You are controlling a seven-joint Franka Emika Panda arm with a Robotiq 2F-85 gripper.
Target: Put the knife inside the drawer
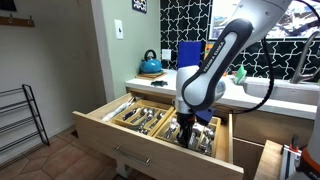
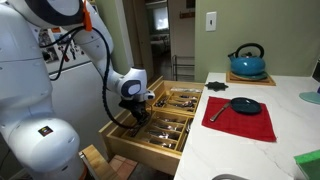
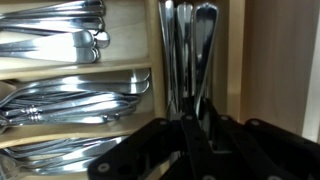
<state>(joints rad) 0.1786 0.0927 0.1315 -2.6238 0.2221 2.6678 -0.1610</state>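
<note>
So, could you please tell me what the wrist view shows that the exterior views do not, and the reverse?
Only the wrist view shows cutlery close up: long silver pieces in a narrow compartment ahead of the gripper, stacked handles in compartments beside it. Only the exterior views show the arm, the blue kettle, the red mat with a black pan, and the whole drawer. Both show the drawer open and the gripper down in it.

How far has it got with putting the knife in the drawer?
Done: the drawer stands open and the hand is lowered into it. In hand: the wrist view shows it just above the compartment of knives. It most likely grips one. Left, probably: letting go and lifting out.
</note>
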